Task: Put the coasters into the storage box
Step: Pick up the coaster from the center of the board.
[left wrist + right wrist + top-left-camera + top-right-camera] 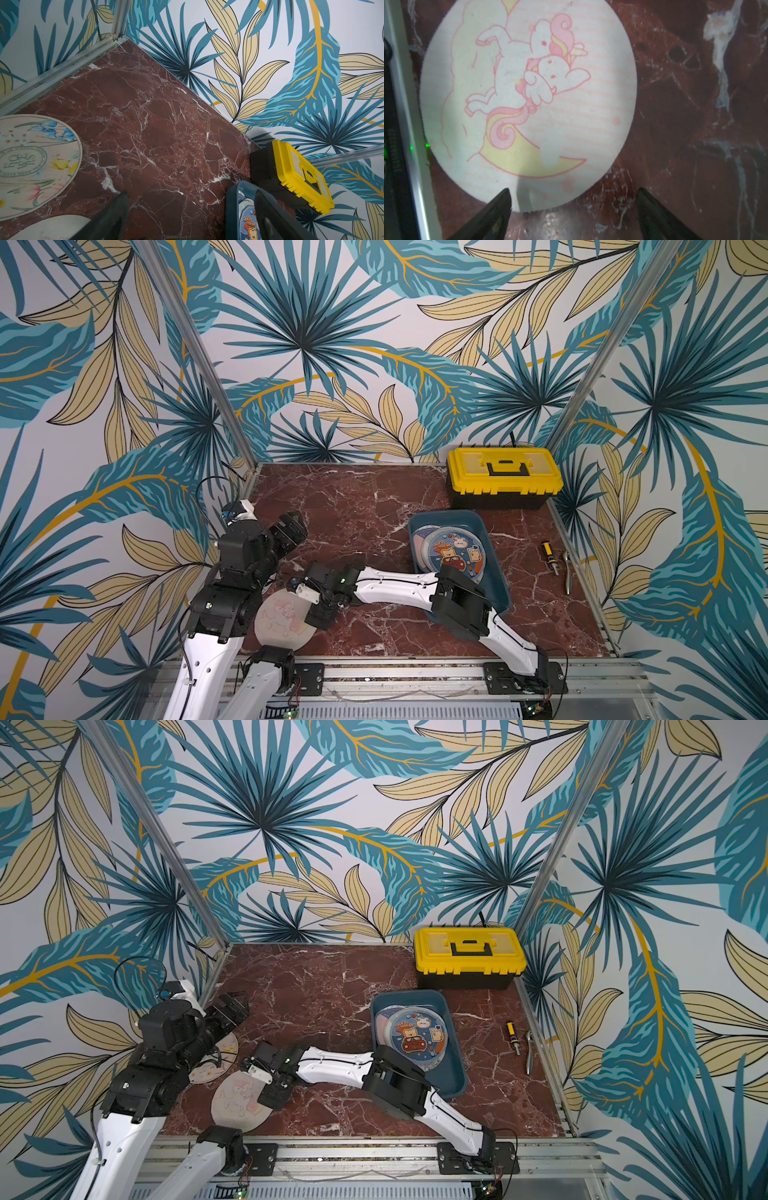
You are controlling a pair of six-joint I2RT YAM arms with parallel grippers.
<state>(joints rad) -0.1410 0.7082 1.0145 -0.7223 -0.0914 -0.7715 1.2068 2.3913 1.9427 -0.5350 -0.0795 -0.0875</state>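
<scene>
Nearest: thin round pink unicorn coaster, flat on veined red marble surface, with right gripper spread wide, empty, straddling its edge. Farther: left gripper raised, wide open, empty. Beyond: printed blue coasters stacked inside smooth teal round-cornered storage box.

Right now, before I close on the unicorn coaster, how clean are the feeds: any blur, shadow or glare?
Right wrist view: the unicorn coaster is soft, patchily shadowed, green glow at one edge. Left wrist view: the flower coaster sharp, fingers blurred. Both top views: even light, no glare, edges bent.
</scene>
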